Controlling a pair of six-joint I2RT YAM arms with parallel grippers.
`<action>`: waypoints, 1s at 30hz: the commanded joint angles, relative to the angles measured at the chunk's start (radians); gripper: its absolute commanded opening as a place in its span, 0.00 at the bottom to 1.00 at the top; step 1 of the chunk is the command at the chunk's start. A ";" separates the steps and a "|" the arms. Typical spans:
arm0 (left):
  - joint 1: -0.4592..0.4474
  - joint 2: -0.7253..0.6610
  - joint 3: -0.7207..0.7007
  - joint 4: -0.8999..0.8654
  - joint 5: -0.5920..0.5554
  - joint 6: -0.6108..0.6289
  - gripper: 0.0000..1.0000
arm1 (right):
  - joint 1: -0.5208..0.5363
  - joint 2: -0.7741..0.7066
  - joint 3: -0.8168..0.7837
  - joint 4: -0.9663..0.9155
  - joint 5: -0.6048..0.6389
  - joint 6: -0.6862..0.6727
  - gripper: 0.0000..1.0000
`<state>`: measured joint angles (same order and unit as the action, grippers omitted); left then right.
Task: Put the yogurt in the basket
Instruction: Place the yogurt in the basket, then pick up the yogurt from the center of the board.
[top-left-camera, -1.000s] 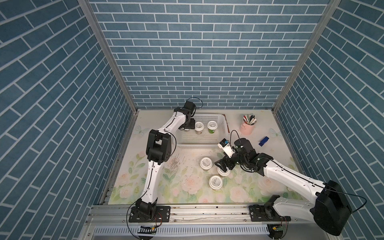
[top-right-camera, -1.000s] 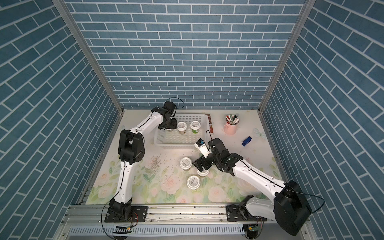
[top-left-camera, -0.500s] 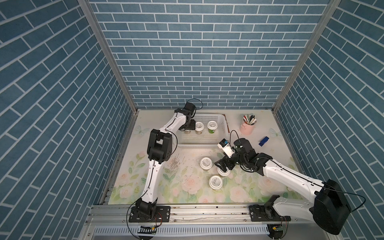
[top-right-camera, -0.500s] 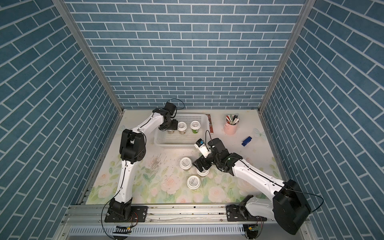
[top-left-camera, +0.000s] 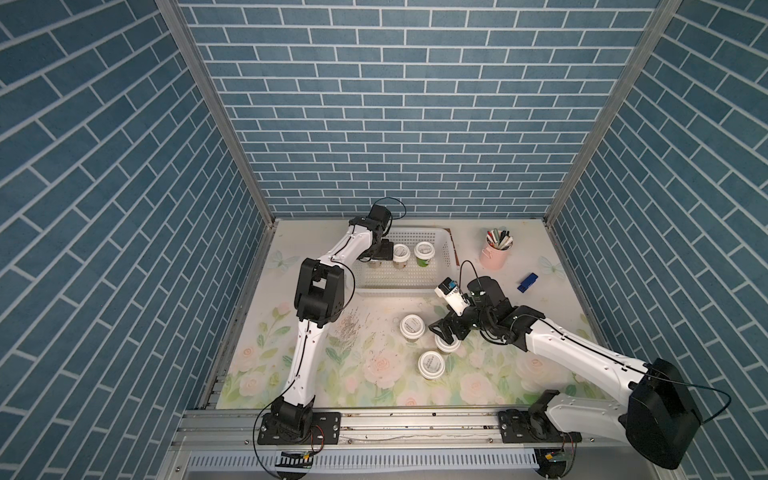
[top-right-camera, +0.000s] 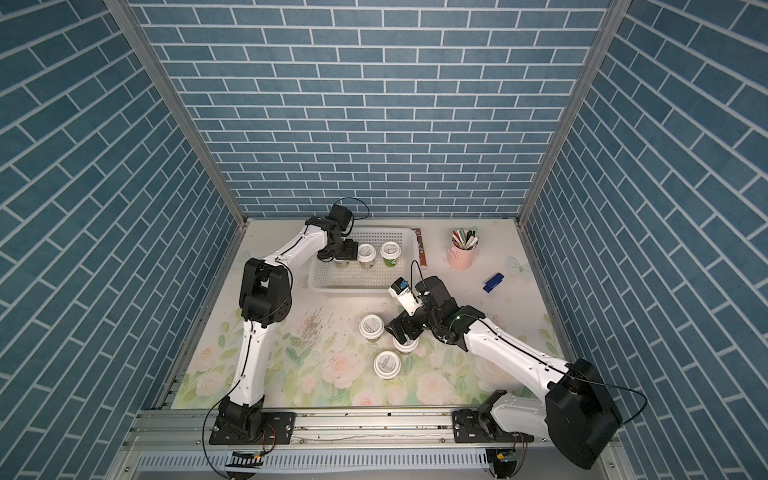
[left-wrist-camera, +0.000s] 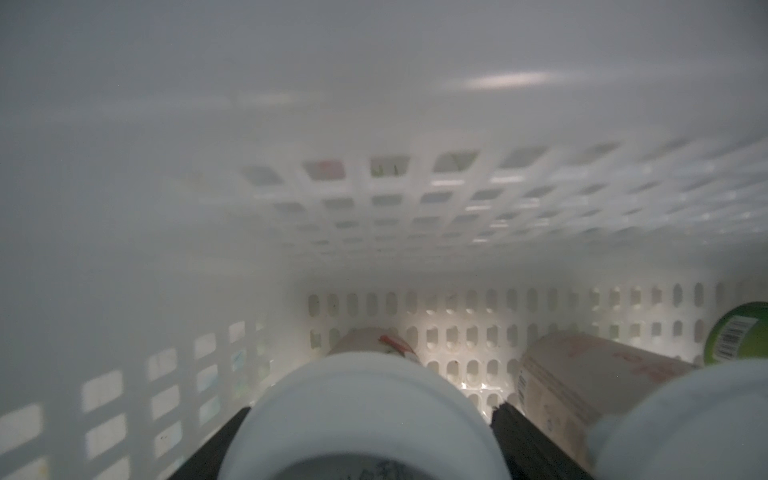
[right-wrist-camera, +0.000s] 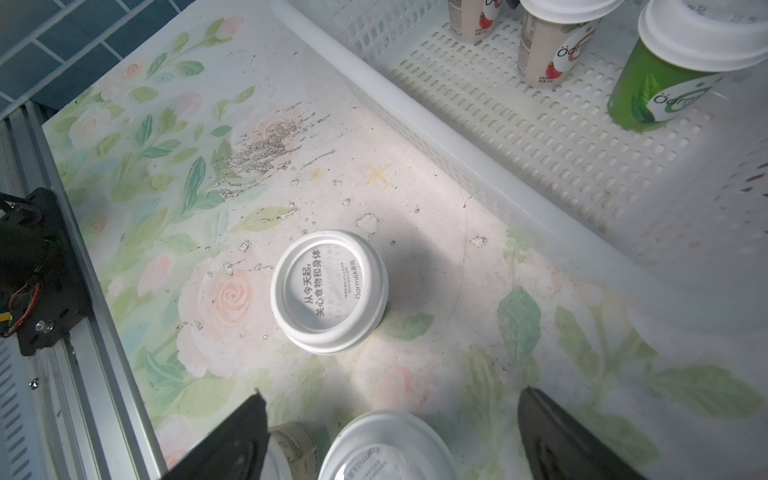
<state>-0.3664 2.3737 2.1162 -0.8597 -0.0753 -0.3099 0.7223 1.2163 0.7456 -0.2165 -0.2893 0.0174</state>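
Cup (right-wrist-camera: 386, 449): upright on mat (right-wrist-camera: 415, 208), below spread jaws of right gripper (right-wrist-camera: 392, 399); right arm nearest. Left gripper (top-left-camera: 384, 250) inside basket (top-left-camera: 395, 289), jaws flanking second cup (left-wrist-camera: 365, 415); gripping or released, cannot tell.

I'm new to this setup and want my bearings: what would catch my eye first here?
A white basket at the back holds three yogurt cups, with the left end effector inside, around one. Three more cups stand on the flowered mat in front, the right end effector open over one. A pink pen cup stands off to the basket's side.
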 joint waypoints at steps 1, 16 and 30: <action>0.007 -0.035 0.025 -0.030 -0.007 0.001 0.97 | 0.003 0.009 0.024 -0.009 -0.013 -0.030 0.96; 0.003 -0.142 0.042 -0.024 0.024 -0.006 1.00 | 0.004 0.009 0.023 -0.006 -0.017 -0.027 0.96; -0.107 -0.434 -0.052 -0.020 0.008 0.005 1.00 | 0.003 -0.063 0.018 -0.028 0.086 0.036 0.96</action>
<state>-0.4332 2.0113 2.1078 -0.8604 -0.0586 -0.3172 0.7223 1.1942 0.7456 -0.2195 -0.2569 0.0227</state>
